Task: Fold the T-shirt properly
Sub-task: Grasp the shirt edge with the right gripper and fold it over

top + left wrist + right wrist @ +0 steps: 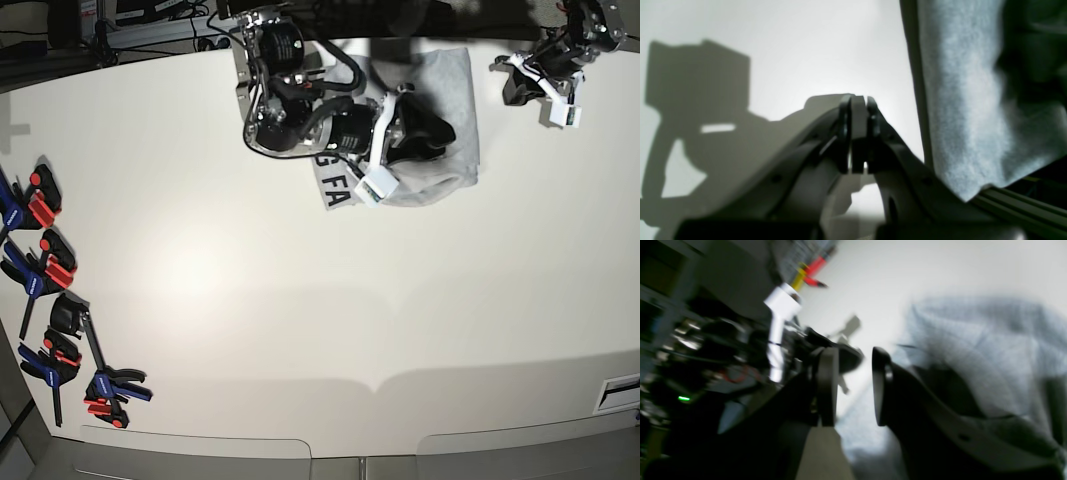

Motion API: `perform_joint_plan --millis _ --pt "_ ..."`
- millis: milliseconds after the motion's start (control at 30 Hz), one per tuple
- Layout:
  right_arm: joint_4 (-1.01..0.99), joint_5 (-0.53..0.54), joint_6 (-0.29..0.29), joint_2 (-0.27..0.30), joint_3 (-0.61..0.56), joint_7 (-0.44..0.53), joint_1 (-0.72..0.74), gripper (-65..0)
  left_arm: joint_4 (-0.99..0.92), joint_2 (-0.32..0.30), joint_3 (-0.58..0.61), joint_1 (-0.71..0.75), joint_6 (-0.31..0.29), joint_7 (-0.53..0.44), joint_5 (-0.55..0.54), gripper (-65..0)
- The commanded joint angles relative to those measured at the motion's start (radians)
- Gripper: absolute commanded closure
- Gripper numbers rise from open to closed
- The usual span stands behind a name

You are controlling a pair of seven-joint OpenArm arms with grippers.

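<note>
Grey T-shirt [440, 120] lies bunched at the far edge of the white table [300, 300], black lettering showing on its left flap. Right gripper [853, 386] sits over it in base view, jaws apart with nothing between them. Left gripper [858, 133], off to the right beside the shirt, has jaws pressed together on nothing.

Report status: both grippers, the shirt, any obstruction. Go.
Left gripper shut, empty, off beside the T-shirt. Right gripper open over the shirt, nothing held. Shirt bunched at the table's far edge. Nothing in the way.
</note>
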Motion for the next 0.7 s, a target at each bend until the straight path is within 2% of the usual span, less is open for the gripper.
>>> perform_joint_plan --millis 0,133,433,467,533,567,667 --pt "0.019 0.057 0.012 -0.010 -0.006 0.023 0.014 -16.3 0.009 -0.011 -0.005 0.003 -0.003 -0.001 -0.002 0.0" --pt "0.019 0.135 0.012 -0.010 -0.041 0.023 0.019 -16.3 0.009 -0.011 -0.005 0.003 -0.003 -0.002 -0.002 0.0" --pt "0.019 0.143 0.012 -0.010 -0.218 0.026 0.085 -15.8 0.009 -0.011 -0.005 0.003 -0.003 -0.008 -0.002 0.0" --pt "0.021 0.127 0.012 -0.010 -0.215 0.027 0.108 -14.2 0.009 -0.011 -0.005 0.003 -0.003 -0.008 -0.001 0.0" --pt "0.036 0.069 0.012 -0.010 -0.180 0.026 0.149 -4.1 0.009 -0.011 -0.005 0.003 -0.003 -0.008 -0.001 0.0" --pt "0.049 0.029 -0.011 -0.010 -0.149 0.025 0.166 0.0 0.009 -0.011 -0.005 0.003 -0.003 -0.008 -0.001 0.0" --pt "0.097 -0.102 -0.078 -0.010 -0.018 0.020 0.185 0.0 0.009 -0.011 -0.005 0.003 -0.004 -0.008 -0.001 0.0"
